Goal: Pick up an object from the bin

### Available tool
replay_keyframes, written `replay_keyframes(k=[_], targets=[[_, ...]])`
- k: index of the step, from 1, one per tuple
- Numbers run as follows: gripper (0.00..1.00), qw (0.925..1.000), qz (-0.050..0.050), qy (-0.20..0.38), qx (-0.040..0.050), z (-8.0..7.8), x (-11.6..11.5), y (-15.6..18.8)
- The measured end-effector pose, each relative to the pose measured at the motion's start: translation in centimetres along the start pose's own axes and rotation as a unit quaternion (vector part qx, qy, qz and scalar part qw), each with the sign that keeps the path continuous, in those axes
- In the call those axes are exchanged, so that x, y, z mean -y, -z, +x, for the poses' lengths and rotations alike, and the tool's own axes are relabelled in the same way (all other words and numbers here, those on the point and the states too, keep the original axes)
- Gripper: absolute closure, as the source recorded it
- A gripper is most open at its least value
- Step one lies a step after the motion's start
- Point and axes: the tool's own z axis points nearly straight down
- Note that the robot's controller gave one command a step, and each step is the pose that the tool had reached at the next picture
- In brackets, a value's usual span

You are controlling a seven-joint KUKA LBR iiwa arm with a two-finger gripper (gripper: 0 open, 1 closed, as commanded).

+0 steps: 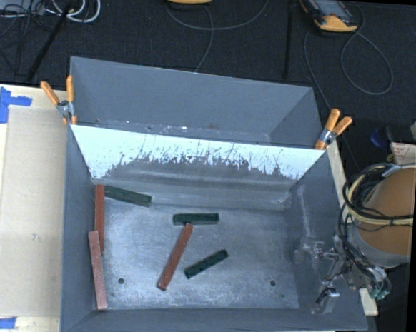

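My gripper [325,295] hangs over the bin's right wall, near the front right corner, with nothing seen in it. The loose thing nearest to it is a short dark green block [205,263], lying slantwise on the bin floor well to its left. A reddish-brown wooden stick [175,256] lies tilted just left of that block. The stick's upper end touches a second dark green block [196,217] that lies almost level.
A third dark green block [127,196] lies at the back left of the floor. Two reddish-brown sticks [99,210] [98,269] run along the left wall. The arm with its orange cover and cables stands outside the bin's right rim.
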Motion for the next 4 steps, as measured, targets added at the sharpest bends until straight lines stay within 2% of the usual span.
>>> replay_keyframes(k=[1,2,3,4], targets=[[0.00,0.9882,0.000,0.153,0.0042,-8.49,0.55,-6.40],[1.00,0.9881,0.001,0.154,0.0045,-8.51,0.59,-6.27],[1.00,0.9768,0.001,0.214,0.0042,-8.75,0.16,-6.94],[0.00,0.9768,0.000,0.214,0.0047,-8.79,0.09,-6.93]])
